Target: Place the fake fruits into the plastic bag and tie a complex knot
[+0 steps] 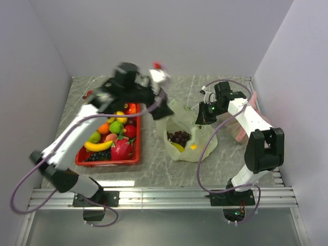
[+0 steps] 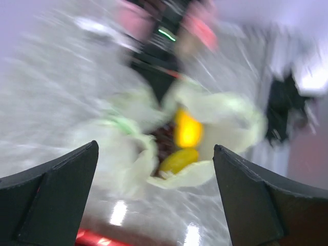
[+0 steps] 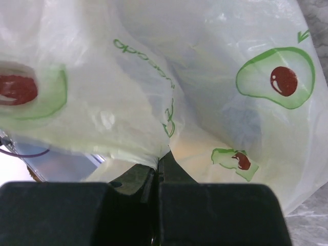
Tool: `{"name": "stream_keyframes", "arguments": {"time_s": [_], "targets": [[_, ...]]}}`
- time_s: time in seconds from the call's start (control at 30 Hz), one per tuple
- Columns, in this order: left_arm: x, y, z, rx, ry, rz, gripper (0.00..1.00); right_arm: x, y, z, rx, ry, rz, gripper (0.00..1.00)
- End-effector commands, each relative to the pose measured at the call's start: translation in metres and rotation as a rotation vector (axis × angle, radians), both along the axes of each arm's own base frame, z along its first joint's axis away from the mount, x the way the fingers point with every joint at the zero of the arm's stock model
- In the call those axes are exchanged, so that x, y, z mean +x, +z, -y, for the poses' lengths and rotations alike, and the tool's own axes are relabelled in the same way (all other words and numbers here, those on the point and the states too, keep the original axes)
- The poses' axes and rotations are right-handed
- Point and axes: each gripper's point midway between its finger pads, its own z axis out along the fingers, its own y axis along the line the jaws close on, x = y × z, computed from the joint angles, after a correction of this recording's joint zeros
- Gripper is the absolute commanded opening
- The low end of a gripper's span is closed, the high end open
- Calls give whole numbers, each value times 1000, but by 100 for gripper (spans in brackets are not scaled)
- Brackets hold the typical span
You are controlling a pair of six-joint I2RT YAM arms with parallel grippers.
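The pale-green plastic bag [image 1: 192, 136] with avocado prints lies open at mid-table, with purple grapes [image 1: 179, 137] and yellow fruit [image 1: 178, 147] inside. My right gripper [image 1: 203, 118] is shut on the bag's upper right rim, and in the right wrist view the film [image 3: 154, 102] is pinched between its jaws [image 3: 161, 160]. My left gripper [image 1: 160, 110] hangs open and empty just left of the bag's mouth. Its view is blurred; it shows the bag [image 2: 215, 110] and yellow fruits [image 2: 187, 128] beyond the wide black fingers [image 2: 51, 195]. More fake fruits [image 1: 115, 134] fill the red basket [image 1: 107, 162].
The red basket stands left of the bag, under my left arm. A pink bag [image 1: 241, 130] lies behind the right arm by the right wall. White walls close in the marbled table [image 1: 169, 169] on three sides.
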Motion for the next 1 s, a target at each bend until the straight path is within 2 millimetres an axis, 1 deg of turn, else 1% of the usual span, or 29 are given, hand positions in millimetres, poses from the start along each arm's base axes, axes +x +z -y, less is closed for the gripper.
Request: {"name": "stream_keyframes", "arguments": {"time_s": [0.0,0.03,0.07,0.1,0.13,0.2,0.23,0.27,0.3,0.33,0.4,0.43,0.5,0.53,0.57,0.6,0.67,0.73,0.8,0.83,0.97], "targets": [[42,46,-61,-160,217,2,99,9,10,0,17,-2,25,0],[56,44,-73,-162,276,4,99,9,9,0,16,-1,21,0],[75,38,-88,-142,362,18,99,9,10,0,18,0,21,0],[96,35,-108,-131,434,32,99,10,10,0,22,0,20,0],[114,26,-114,-109,462,28,99,10,9,-1,22,3,15,0],[148,12,-137,-64,573,39,99,10,7,-1,24,3,6,0],[171,-17,-142,3,616,12,99,10,6,-1,25,3,2,0],[190,-18,-153,39,677,38,99,10,6,-2,27,6,0,0],[201,-29,-160,86,715,29,99,11,5,-2,30,4,-3,0],[224,-46,-161,126,744,18,99,11,5,-2,30,4,-3,0],[247,-64,-174,185,810,6,99,11,4,-2,32,4,-7,0],[262,-78,-175,214,819,-9,99,12,4,-1,33,3,-6,0],[277,-93,-183,258,849,-4,99,12,4,-1,35,1,-7,0],[287,-107,-185,281,855,-5,99,13,3,0,36,-5,-5,0],[291,-114,-187,300,860,-2,99,13,3,0,37,-6,-5,0],[297,-130,-188,330,860,-16,99,14,2,1,37,-7,-8,0],[301,-143,-189,353,853,-30,99,14,1,1,38,-7,-12,0],[301,-163,-191,388,853,-57,99,16,0,4,36,-14,-16,0],[300,-176,-194,410,854,-68,99,17,-1,5,38,-16,-17,0],[297,-186,-197,432,856,-84,99,17,0,6,38,-16,-16,0],[285,-209,-200,464,835,-154,99,19,-1,10,36,-20,-20,0]]}}
